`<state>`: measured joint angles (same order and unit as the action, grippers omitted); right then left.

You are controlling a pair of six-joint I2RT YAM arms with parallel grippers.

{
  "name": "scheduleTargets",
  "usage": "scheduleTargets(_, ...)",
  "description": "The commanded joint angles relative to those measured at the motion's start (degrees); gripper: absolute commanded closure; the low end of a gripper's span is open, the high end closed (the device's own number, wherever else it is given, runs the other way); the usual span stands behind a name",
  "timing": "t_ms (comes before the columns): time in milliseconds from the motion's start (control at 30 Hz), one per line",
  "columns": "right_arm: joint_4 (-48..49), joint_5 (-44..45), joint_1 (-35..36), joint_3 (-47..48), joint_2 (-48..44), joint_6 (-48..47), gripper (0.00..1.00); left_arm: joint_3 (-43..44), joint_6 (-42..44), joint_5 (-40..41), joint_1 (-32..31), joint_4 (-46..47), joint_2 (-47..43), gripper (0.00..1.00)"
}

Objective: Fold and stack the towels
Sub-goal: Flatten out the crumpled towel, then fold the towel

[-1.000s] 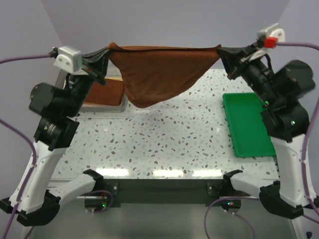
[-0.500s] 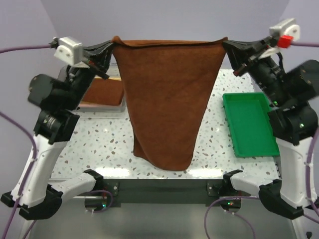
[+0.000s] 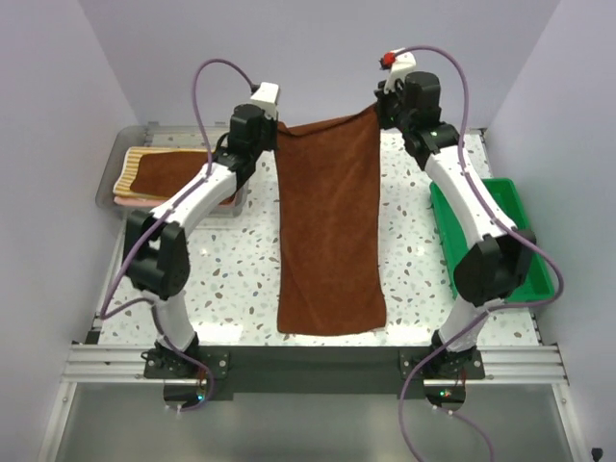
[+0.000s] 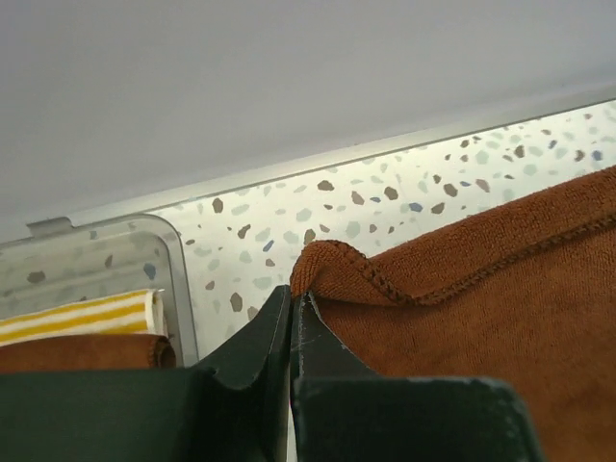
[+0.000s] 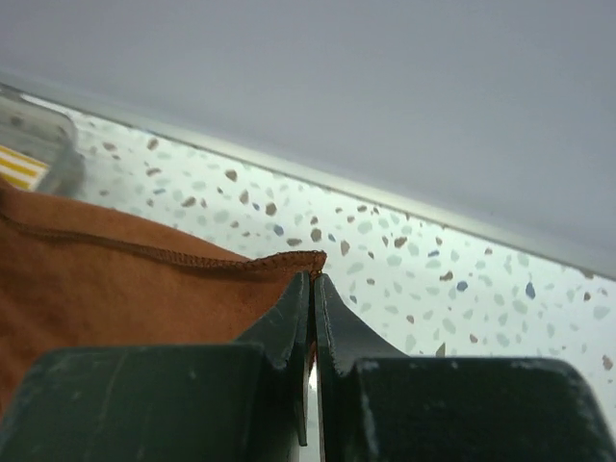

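- Brown towel (image 3: 330, 241) lay lengthwise down the table (image 3: 231, 279), near edge by the arm bases.
- Left gripper (image 4: 292, 300) pinched its far-left corner; right gripper (image 5: 313, 285) pinched the far-right.
- Striped towel (image 3: 133, 167) sat in the bin (image 3: 104, 189).

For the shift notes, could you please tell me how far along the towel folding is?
Done: nothing is stacked outside the grey bin. In hand: left end effector and right end effector each pinch a far corner of a rust-brown towel spread lengthwise over the table. Left: folding it, then the striped towel and others in the bin.
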<state>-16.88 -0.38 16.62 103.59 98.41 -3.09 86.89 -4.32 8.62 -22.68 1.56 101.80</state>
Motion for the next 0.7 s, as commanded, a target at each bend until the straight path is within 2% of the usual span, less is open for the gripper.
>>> scheduleTargets(0, 6.34, 2.76, -1.76, 4.59, 3.18, -1.13, 1.0, 10.04, -3.24, -0.44, 2.81, 5.39, 4.78, 1.0)
scheduleTargets(100, 6.43, 1.45, -1.94, 7.15, 7.14, -2.18, 1.0, 14.26, -4.21, -2.2, 3.95, 4.5, 9.36, 1.0)
scheduleTargets(233, 5.46, 1.0, -1.94, 6.8, 8.99, -3.76, 1.0, 13.13, -4.56, -4.84, 4.48, 5.9, 10.26, 1.0)
scheduleTargets(667, 4.06, 1.61, -2.03, -11.2, 3.99, -2.8, 1.0, -2.41, -7.37, -12.05, 4.75, 7.32, 3.15, 0.97)
